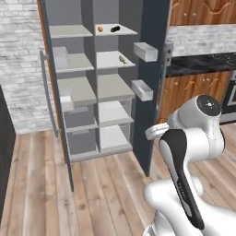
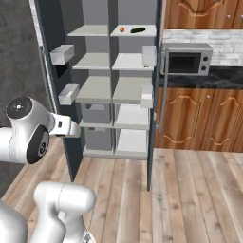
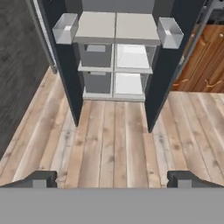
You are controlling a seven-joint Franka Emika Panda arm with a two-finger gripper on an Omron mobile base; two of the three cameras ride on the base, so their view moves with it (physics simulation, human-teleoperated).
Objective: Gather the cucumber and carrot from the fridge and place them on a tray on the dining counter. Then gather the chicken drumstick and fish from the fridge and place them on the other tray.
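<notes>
— While the fridge [image 1: 92, 87] stands with both doors swung wide, where is the robot?

— It stands back on the wooden floor [image 3: 113, 144], facing the fridge. Its white arm [image 1: 193, 138] is folded near the base, well apart from the shelves. In the hand view the gripper [image 3: 113, 180] points down at the floor and the lower fridge compartments. Its jaws are spread wide, with nothing between them.

— And the food?

— On the top shelf [image 2: 135, 32], in its right half, lies a small orange item, the carrot [image 2: 122, 29]. Just to its right is a dark green cucumber [image 2: 137, 30]. From the left side both show again, the orange one at [image 1: 100, 29] and the dark one at [image 1: 115, 29]. One shelf lower, on the right, lies a small dark thing [image 1: 122, 59] too tiny to identify.

— Anything else around?

— Clear bins [image 1: 145, 51] hang on the door insides. To the right of the fridge, a microwave [image 2: 186, 59] sits on a dark surface [image 2: 223, 76] above wooden cabinets [image 2: 190, 118].
</notes>
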